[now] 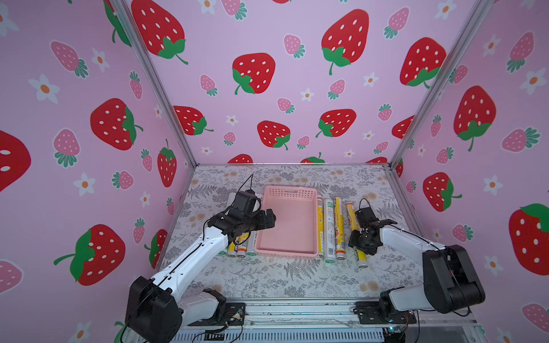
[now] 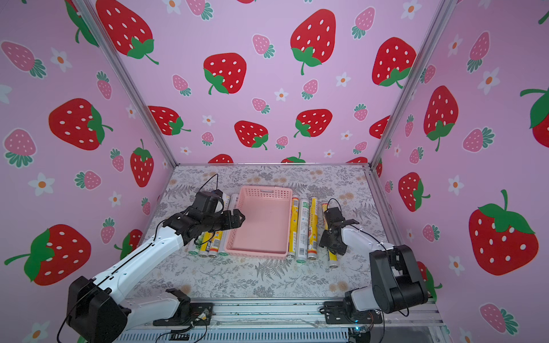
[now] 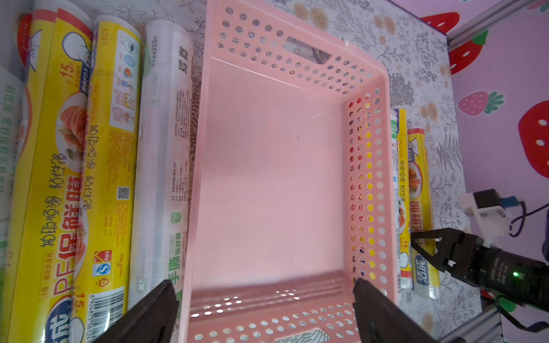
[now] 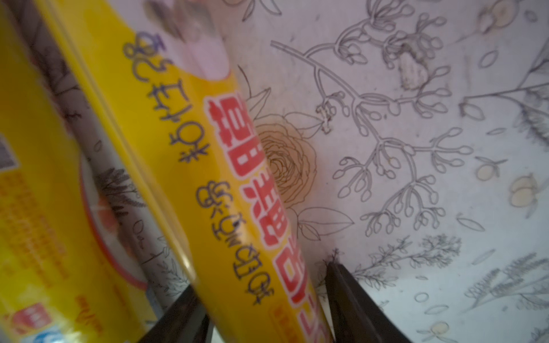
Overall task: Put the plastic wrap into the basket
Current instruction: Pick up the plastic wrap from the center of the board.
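Note:
The pink basket (image 1: 286, 190) (image 2: 261, 190) (image 3: 386, 89) lies empty in the middle of the table. Three plastic wrap rolls lie side by side along its right side, yellow (image 1: 320, 225), white (image 1: 329, 228) and yellow (image 1: 338, 228). A yellow roll (image 1: 361, 258) (image 2: 333, 261) (image 4: 208, 178) lies furthest right, and my right gripper (image 1: 361, 236) (image 4: 263, 279) is shut on its middle, low at the table. More rolls (image 1: 242, 252) (image 3: 110, 148) lie left of the basket, partly under my left arm. My left gripper (image 1: 267, 219) (image 3: 264, 283) hangs open and holds nothing above the basket's left near part.
The floral table top (image 1: 297, 279) is bare between the basket and the front rail (image 1: 297, 308). Strawberry-print walls close in the left, back and right sides. The arm bases stand at the front corners.

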You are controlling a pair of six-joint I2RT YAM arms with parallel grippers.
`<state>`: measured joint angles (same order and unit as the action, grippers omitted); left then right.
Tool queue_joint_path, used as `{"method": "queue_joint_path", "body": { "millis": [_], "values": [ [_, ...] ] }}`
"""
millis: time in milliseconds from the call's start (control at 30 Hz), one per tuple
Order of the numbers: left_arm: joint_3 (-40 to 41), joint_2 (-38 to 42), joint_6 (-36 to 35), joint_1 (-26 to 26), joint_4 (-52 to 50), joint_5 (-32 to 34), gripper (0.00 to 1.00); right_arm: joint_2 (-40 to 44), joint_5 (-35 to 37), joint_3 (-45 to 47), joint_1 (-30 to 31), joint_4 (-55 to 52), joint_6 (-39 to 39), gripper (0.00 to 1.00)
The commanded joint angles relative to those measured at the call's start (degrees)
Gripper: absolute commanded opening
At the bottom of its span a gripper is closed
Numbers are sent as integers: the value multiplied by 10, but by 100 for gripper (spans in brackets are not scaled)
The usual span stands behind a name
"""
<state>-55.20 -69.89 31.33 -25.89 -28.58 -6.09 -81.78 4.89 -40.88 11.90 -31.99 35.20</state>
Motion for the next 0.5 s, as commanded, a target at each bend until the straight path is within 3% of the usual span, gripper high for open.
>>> {"method": "queue_joint_path", "body": {
  "millis": [0, 133, 267, 467],
  "values": [
    [-23, 11, -5, -7, -9, 20, 97, -3, 13, -7, 1, -1, 6, 58],
    [-18, 21, -1, -13, -2, 34, 97, 14, 19, -1, 1, 4, 4, 53],
    [-24, 31, -3, -22, -11, 60, 97, 62, 35, 6, 1, 4, -1, 42],
    [-30, 40, 4, -33, 5, 60, 97, 134, 43, -6, 1, -24, -14, 38]
  ]
}}
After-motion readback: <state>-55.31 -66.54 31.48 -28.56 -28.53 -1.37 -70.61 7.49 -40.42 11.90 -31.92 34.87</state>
